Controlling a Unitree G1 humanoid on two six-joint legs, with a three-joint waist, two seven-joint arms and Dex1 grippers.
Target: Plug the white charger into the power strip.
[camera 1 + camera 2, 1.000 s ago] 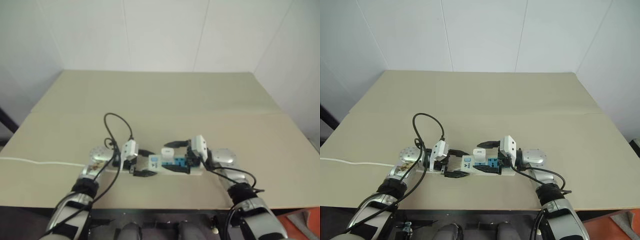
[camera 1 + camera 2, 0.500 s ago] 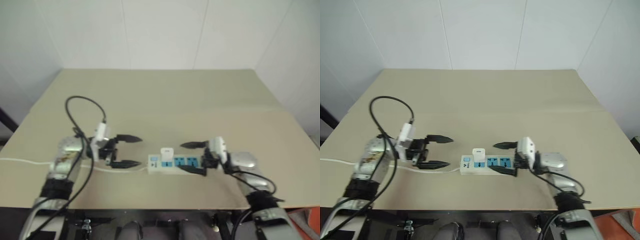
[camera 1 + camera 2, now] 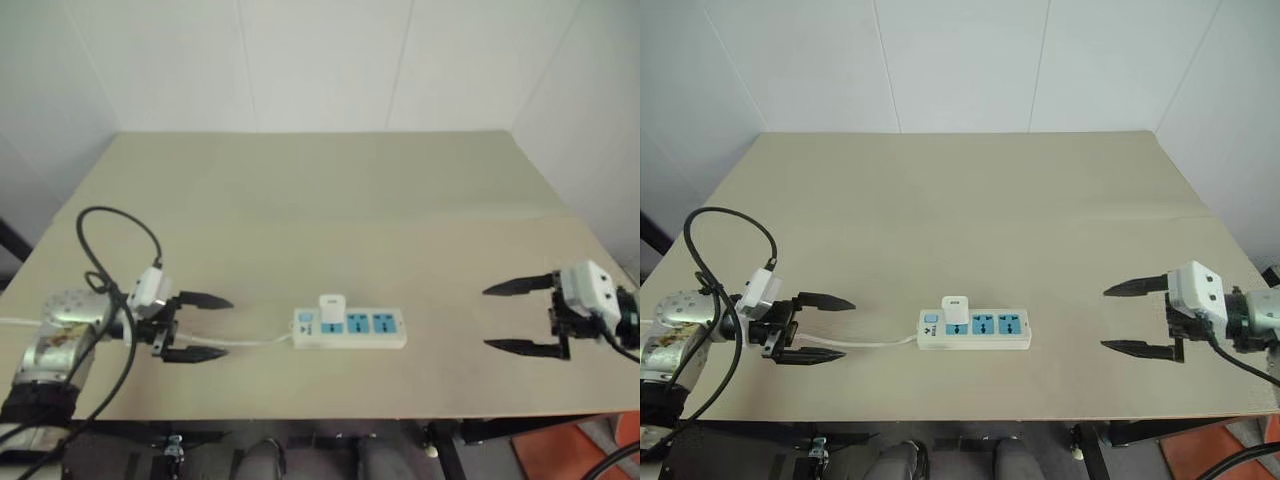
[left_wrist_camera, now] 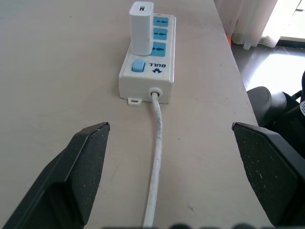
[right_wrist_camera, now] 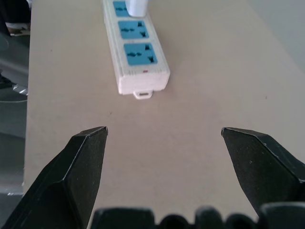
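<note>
White charger (image 3: 957,309) seated upright in power strip (image 3: 975,329), long axis left-right between 2 spread, empty end effectors; left end effector (image 3: 818,329) nearer than right end effector (image 3: 1137,317).

- Head pair: high, looking forward and down over the table (image 3: 970,190); power strip (image 3: 975,329) low centre, seen from well back; right eye's picture shifted slightly leftward against left eye's.
- Left wrist: low, close to the tabletop, facing along the cord (image 4: 156,157) to the strip's switch end.
- Right wrist: low, facing the strip's opposite end.
- Shared by all: strip with white charger (image 4: 141,27).
</note>
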